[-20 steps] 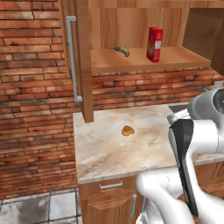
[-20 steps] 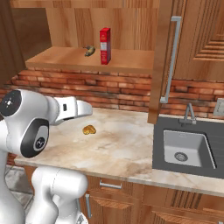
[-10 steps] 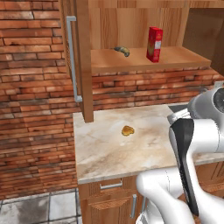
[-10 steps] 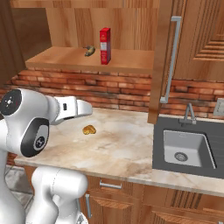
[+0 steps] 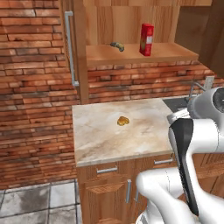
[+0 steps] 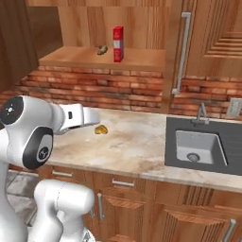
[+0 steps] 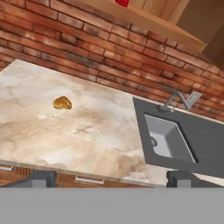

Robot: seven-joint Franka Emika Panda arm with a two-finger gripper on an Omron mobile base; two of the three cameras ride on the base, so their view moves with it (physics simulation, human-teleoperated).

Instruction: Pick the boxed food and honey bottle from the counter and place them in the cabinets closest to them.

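Gripper (image 7: 109, 179) open in front of the counter (image 7: 87, 131); boxed food (image 7: 122, 2) cut off at frame top.

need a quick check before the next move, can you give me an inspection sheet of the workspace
surface: counter beige marbled, sink set in at its right
job's things: boxed food upright on the open cabinet shelf; honey bottle nothing seen
clutter: golden-brown lump on the counter; small dark item on the shelf
grippers: hand open, empty, in front of the counter's front edge
cables: nothing seen
surroundings: brick wall, faucet, tiled floor
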